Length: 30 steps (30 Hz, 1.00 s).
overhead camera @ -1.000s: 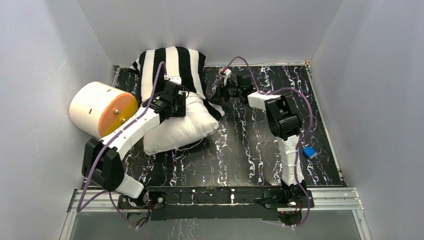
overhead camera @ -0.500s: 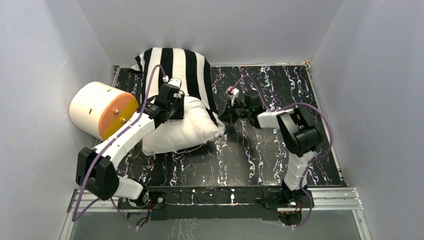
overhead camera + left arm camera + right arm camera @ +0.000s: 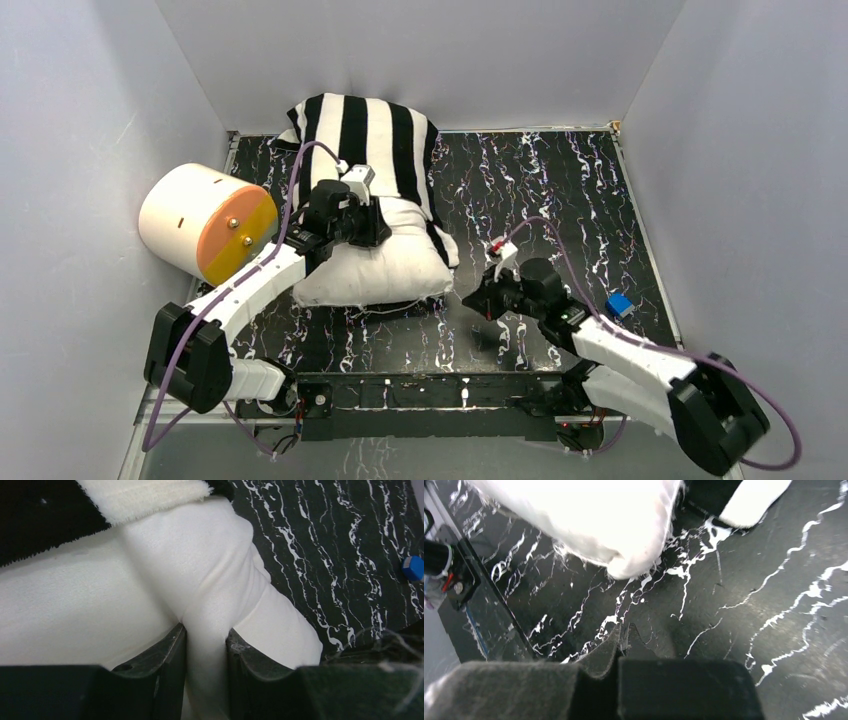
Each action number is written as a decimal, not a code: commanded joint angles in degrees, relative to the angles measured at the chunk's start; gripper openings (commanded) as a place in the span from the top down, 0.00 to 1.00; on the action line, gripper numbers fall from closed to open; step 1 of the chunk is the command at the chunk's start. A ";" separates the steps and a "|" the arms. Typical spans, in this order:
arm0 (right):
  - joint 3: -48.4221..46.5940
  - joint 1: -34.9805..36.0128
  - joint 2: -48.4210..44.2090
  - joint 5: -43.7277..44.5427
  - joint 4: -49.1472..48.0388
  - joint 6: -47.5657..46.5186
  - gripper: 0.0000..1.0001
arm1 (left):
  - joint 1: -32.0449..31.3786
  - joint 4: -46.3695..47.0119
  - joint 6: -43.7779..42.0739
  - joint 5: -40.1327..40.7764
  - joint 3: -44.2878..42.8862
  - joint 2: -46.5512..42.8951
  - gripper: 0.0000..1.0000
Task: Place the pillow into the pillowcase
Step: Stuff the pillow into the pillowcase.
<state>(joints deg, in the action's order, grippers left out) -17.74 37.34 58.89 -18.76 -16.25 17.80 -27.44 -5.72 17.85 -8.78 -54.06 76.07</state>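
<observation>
Top external view: the pillow [image 3: 385,268] lies at the far left of the marbled tabletop [image 3: 570,190], its far part covered by the striped pillowcase [image 3: 365,130] and its near part bare. The left gripper [image 3: 205,636] is clamped on a fold of the pillow's white fabric. The right gripper [image 3: 623,632] has its fingers pressed together on nothing — low over the tabletop, just right of the pillow's near right corner

The cylinder [image 3: 195,215] stands near the pillow's [image 3: 385,270] left; bare tabletop [image 3: 560,190] lies right.
</observation>
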 commanded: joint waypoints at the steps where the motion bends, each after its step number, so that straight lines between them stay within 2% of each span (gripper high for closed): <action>1: 1.51 0.93 -8.01 11.44 2.03 2.84 0.99 | -0.68 2.13 2.08 -10.66 2.40 -2.60 0.72; 4: -4.89 0.89 -2.87 16.96 1.02 -0.42 0.65 | -0.75 -2.53 2.24 -3.55 1.90 -3.55 0.72; 5: -8.15 0.79 0.06 19.84 1.41 -2.12 0.56 | -0.74 -4.24 1.88 -1.37 1.57 -3.63 0.70; 7: -14.37 0.17 6.40 21.08 1.53 -5.21 0.44 | -0.69 -8.12 1.71 3.83 0.52 -3.71 0.69; 10: -22.31 -2.96 16.26 15.29 1.10 -8.41 0.39 | -0.68 -13.52 1.47 13.77 -0.84 -3.62 0.69; 13: -26.15 -7.50 24.49 4.04 -3.68 -11.11 0.39 | -0.52 -17.35 1.27 19.98 -2.05 -3.26 0.69; 15: -28.45 -9.37 29.90 -2.04 -6.39 -13.29 0.36 | -0.42 -18.33 1.26 20.65 -2.44 -3.33 0.69; 18: -33.38 -9.92 37.15 -9.72 -6.41 -16.77 0.26 | -0.42 -18.35 1.21 19.23 -2.85 -3.19 0.69; 20: -35.83 -10.00 41.43 -13.85 -7.86 -17.69 0.24 | -0.42 -18.29 1.54 18.66 -3.28 -2.83 0.69; 24: -41.51 -9.97 49.90 -16.26 -9.10 -16.39 0.27 | -0.44 -17.71 1.75 17.68 -3.74 -2.89 0.69; 25: -42.74 -9.98 51.77 -16.11 -8.76 -15.81 0.31 | -0.42 -17.48 1.75 17.44 -3.69 -3.13 0.69; 26: -43.38 -9.97 52.97 -16.13 -8.72 -15.20 0.43 | -0.42 -17.21 1.58 17.25 -3.57 -3.34 0.69; 28: -43.03 -9.92 53.04 -15.46 -8.45 -13.91 0.82 | -0.42 -16.71 0.86 16.51 -3.57 -3.96 0.70; 29: -42.18 -9.94 51.35 -15.00 -7.34 -13.21 0.97 | -0.42 -16.40 0.25 15.47 -3.55 -4.40 0.70; 30: -40.75 -9.97 49.99 -14.57 -6.35 -12.62 1.00 | -0.42 -15.76 -0.30 14.18 -3.40 -5.07 0.70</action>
<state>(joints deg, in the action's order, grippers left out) -58.89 27.44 112.57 -31.75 -21.71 3.40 -28.14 -17.65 19.53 6.70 -57.12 73.30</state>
